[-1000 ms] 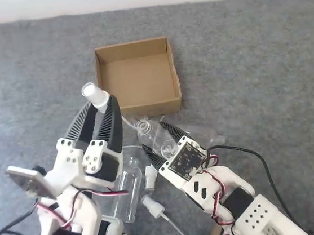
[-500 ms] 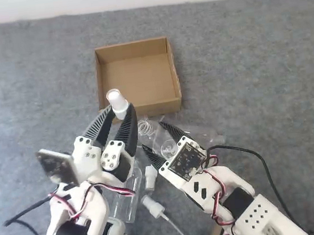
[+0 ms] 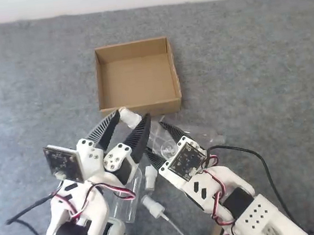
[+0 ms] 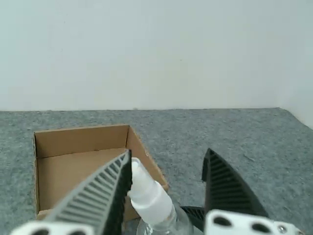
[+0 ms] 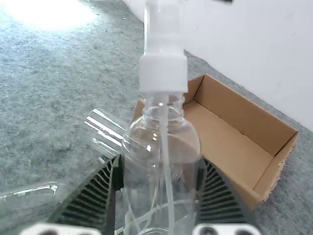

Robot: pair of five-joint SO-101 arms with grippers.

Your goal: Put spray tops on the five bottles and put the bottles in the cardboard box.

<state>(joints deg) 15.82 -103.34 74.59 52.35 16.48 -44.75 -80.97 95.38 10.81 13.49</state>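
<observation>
Clear plastic bottle [image 5: 161, 152], matt cardboard box [image 3: 142, 109]

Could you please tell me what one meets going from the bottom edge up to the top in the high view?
Loose spray top with tube → right claw gripping a bottle → left claw → cardboard box.

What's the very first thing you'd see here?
A clear bottle with a white spray top on it stands gripped in the right end effector, close to the empty cardboard box. The left end effector hangs open around the spray top.
</observation>
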